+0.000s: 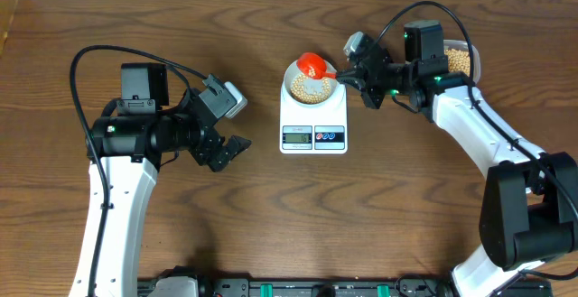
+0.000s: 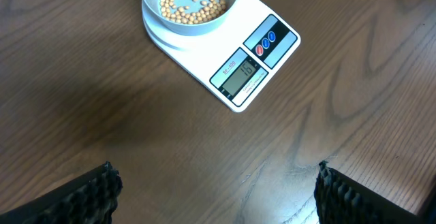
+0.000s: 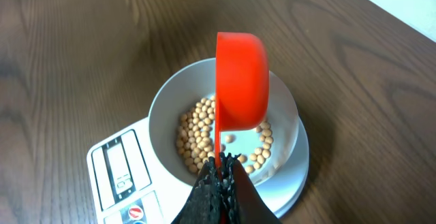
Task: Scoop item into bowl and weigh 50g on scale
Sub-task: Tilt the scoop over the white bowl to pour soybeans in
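Watching the overhead feed, I see the right gripper (image 1: pixel 346 75) clenched on the handle of a red scoop (image 1: pixel 312 64), with both fingers pinched tight around it. My right wrist view shows the scoop's cup tipped on its side directly above the bowl (image 3: pixel 163 108). I see only the outside of the cup, so I cannot tell whether anything is in it.

The bowl sits on the scale (image 1: pixel 312 121), toward the far end of the platform and away from the display (image 1: pixel 297 135) and the three round buttons beside it. The beans (image 3: pixel 197 139) lie in a loose layer over the bowl's bottom, with bare patches showing between them. The display is lit with digits that read 16.

My left gripper (image 1: pixel 226 153) is released, its jaws spread wide and nothing between them. It hangs over bare wood to the left of the scale, well apart from it. From the left wrist camera the two dark fingertips (image 2: pixel 95 193) frame the lower corners, and the scale and bowl lie ahead of them.

Behind the right arm, near the far right of the table (image 1: pixel 181 243), a clear tub (image 1: pixel 462 60) holds more beans
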`<action>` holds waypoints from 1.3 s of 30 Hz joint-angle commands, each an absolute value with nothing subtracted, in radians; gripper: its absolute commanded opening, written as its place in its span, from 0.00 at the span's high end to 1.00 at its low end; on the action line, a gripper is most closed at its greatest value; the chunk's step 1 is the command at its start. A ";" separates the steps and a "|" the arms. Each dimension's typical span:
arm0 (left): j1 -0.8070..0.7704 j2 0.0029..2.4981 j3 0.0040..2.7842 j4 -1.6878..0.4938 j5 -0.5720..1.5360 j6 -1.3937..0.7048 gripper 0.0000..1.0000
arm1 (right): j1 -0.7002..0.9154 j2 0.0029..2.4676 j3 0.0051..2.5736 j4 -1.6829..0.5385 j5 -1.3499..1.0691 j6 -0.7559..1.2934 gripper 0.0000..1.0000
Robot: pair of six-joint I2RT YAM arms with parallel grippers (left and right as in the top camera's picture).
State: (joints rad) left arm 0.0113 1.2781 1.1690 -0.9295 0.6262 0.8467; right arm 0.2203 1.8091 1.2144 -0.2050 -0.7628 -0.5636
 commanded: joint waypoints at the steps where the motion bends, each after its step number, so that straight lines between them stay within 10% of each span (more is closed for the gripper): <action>1: 0.017 1.272 1.192 -0.930 0.636 0.863 0.07 | 0.224 1.790 1.216 -0.205 -0.754 -0.627 0.99; 39: 0.017 1.272 1.192 -0.930 0.636 0.863 0.07 | 0.167 1.620 1.216 -0.146 -0.784 -0.621 0.99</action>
